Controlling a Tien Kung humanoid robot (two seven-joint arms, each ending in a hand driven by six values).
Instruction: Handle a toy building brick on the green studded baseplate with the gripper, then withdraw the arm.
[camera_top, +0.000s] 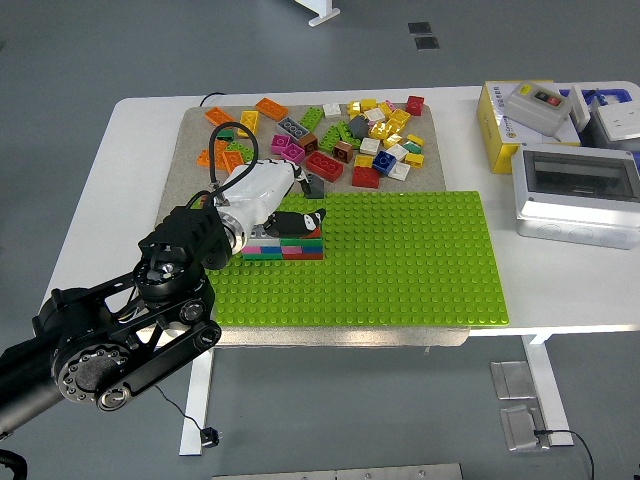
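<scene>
Left hand: I see the left hand (285, 205), white-shelled with black fingertips, lying low over the brick stack at the baseplate's rear left. Its black fingers (300, 221) cover the top of the stack; I cannot tell whether they clasp a brick or merely rest on it.
Left arm: the black left arm (130, 330) enters from the lower left corner and crosses the table's left front edge, with a black cable looping above the wrist.
Right hand: I find none in this view.
Brick stack: the brick stack (285, 248) stands on the baseplate beneath the fingers; I can read pink, blue, green and red layers along its front face. Its upper bricks are hidden by the hand.
Baseplate: the green studded baseplate (400, 260) lies flat on a grey mat at the table's front centre.
Loose bricks: a pile of loose bricks (345, 135) in red, yellow, white, orange, green and grey is scattered on the mat behind the baseplate, apart from the stack.
Table: the white table (130, 180) carries all of this.
Right side: a grey enclosure (578, 195) and a yellow box (497, 125) sit at the table's right end, well apart from the baseplate.
</scene>
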